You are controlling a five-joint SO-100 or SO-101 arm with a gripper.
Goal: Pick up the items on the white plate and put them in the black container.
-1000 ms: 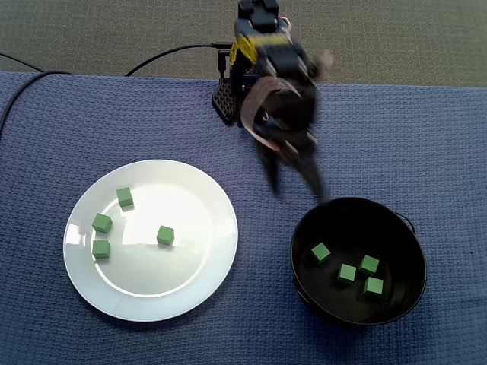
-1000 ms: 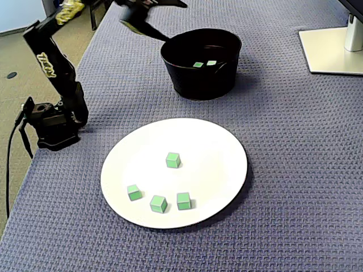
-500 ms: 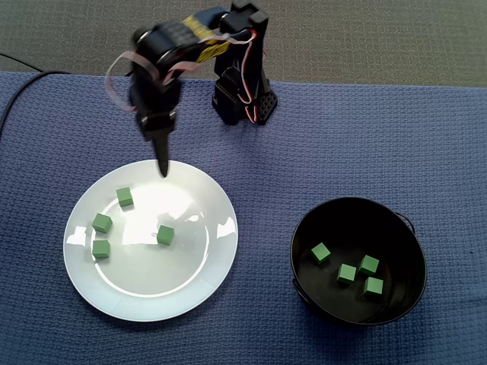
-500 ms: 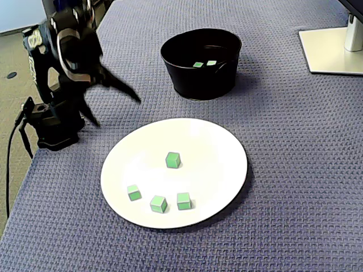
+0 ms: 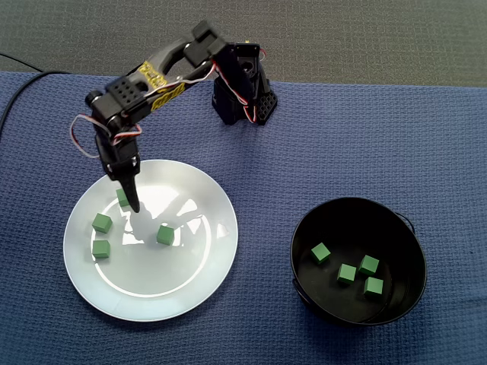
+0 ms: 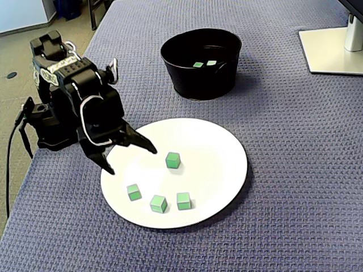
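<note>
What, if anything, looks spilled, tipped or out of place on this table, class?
Nothing stands out. Four green cubes sit on the white plate, four other cubes lie inside the upright black container, none on the cloth, and the open tool hangs over the plate.

white plate [image 5: 179, 293]: four green cubes [image 5: 165, 235], apart | black container [image 5: 335, 217]: seemingly four more

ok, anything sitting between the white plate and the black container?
Nothing, just bare blue cloth between the white plate and the black container, in both fixed views.
</note>
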